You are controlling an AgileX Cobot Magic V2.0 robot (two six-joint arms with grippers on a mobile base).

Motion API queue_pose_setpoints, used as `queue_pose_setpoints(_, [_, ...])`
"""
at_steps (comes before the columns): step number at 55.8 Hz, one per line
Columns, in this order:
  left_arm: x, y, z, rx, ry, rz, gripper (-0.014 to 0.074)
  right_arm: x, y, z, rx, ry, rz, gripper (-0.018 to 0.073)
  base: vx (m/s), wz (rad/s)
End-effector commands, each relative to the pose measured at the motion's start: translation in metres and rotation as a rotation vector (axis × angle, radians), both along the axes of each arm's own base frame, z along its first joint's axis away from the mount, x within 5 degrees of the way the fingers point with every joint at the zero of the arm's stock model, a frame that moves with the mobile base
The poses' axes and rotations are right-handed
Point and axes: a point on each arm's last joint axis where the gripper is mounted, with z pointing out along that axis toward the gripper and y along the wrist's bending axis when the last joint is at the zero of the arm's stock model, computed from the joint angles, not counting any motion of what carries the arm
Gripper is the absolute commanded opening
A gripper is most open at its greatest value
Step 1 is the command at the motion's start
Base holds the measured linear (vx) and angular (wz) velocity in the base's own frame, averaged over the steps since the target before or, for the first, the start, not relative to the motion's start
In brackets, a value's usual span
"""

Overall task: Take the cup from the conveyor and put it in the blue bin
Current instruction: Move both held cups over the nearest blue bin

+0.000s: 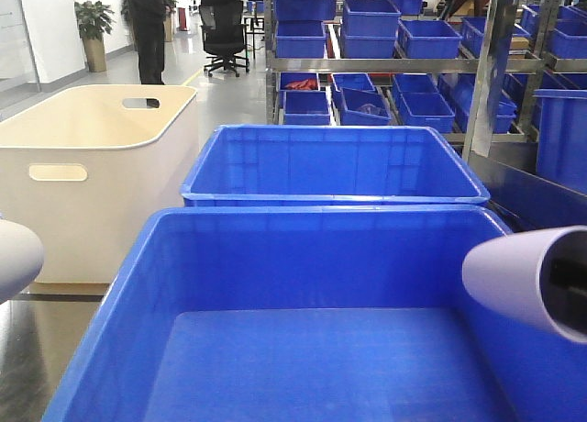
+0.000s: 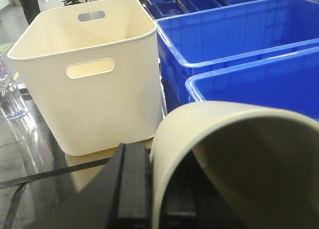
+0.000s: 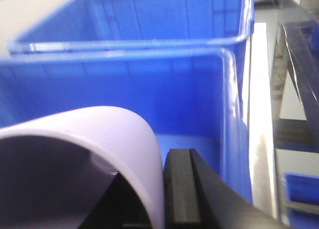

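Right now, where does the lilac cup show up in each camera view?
Front view: lilac cup, right edge, mid-height.
Left wrist view: not in it; that beige cup is another.
Right wrist view: lower left, in the right claw.
Shared landmark: the near blue bin, its rim in all three.

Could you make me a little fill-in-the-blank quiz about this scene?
The robot holds ___ cups: a beige cup in the left pincer, a lavender cup in the right pincer.
The nearest blue bin is ___ inside.
The cream tub stands ___ of the farther blue bin.
Missing: two; empty; left.
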Motion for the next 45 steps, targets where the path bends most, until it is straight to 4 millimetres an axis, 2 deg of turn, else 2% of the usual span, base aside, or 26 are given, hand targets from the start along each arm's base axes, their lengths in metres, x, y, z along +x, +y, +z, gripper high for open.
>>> queue_pose_setpoints(1, [0.004, 0.001, 0.017, -0.044, -0.118, 0.023, -0.0003, 0.002, -0.006, 0.021, 0.024, -0.140, -0.066, -0.0008, 0.00, 0.00])
queue_pose_setpoints(9, [0.011, -0.002, 0.018, -0.105, -0.129, 0.001, -0.0003, -0.002, 0.017, 0.038, -0.161, -0.224, 0.125, -0.0008, 0.00, 0.00])
queue_pose_setpoints(10, [0.015, -0.007, 0.020, -0.107, -0.124, -0.034, -0.0003, -0.003, 0.023, 0.048, -0.162, -0.265, 0.146, -0.0008, 0.00, 0.00])
queue_pose_setpoints(13, [0.018, -0.015, 0.027, -0.094, -0.129, -0.099, -0.0003, -0.001, 0.033, 0.059, -0.130, -0.303, 0.174, -0.0008, 0.00, 0.00])
queue_pose_setpoints(19, [0.030, -0.033, 0.043, -0.064, -0.148, -0.241, -0.0003, 0.009, 0.054, 0.069, -0.086, -0.294, 0.243, -0.0008, 0.00, 0.00])
queue_pose_setpoints(24, [0.043, -0.051, 0.057, -0.073, -0.157, -0.364, -0.0003, 0.025, 0.081, 0.060, -0.109, -0.218, 0.326, -0.0008, 0.00, 0.00])
queue_pose_setpoints(30, [0.063, -0.070, 0.057, -0.108, -0.101, -0.473, 0.0000, 0.043, 0.100, 0.040, -0.127, -0.103, 0.346, -0.0008, 0.00, 0.00])
queue_pose_setpoints(38, [0.088, -0.084, 0.041, -0.117, -0.013, -0.514, 0.0024, 0.055, 0.106, 0.023, -0.132, -0.004, 0.338, 0.0001, 0.00, 0.00])
queue_pose_setpoints(45, [0.108, -0.089, 0.024, -0.117, 0.050, -0.512, 0.0092, 0.057, 0.106, 0.020, -0.157, 0.002, 0.337, 0.0027, 0.00, 0.00])
